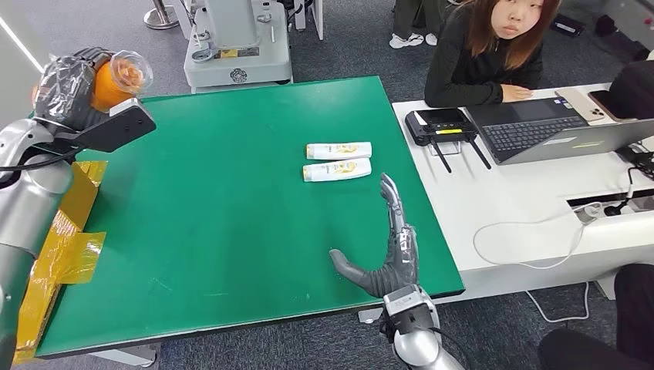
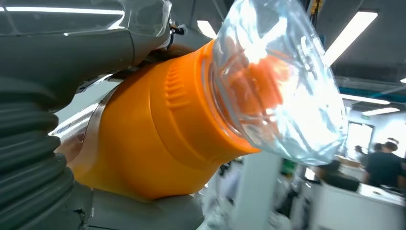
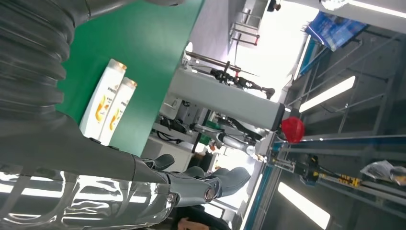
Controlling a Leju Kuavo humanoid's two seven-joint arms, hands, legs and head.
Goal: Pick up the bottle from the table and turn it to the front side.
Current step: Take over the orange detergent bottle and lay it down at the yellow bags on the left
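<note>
Where green table (image 1: 216,216) spreads, two bottles (image 1: 338,160).

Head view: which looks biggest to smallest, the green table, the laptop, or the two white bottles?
1. Green table
2. Laptop
3. The two white bottles: they look alike in size, so no order between them.

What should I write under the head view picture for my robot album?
Robot's open right hand hovers over the green table near two white bottles, while its left hand holds an orange bottle with a clear cap.

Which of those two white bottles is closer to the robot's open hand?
The nearer bottle, lying just beyond the right hand's fingertips; the other bottle lies behind it, farther up the table.
</note>
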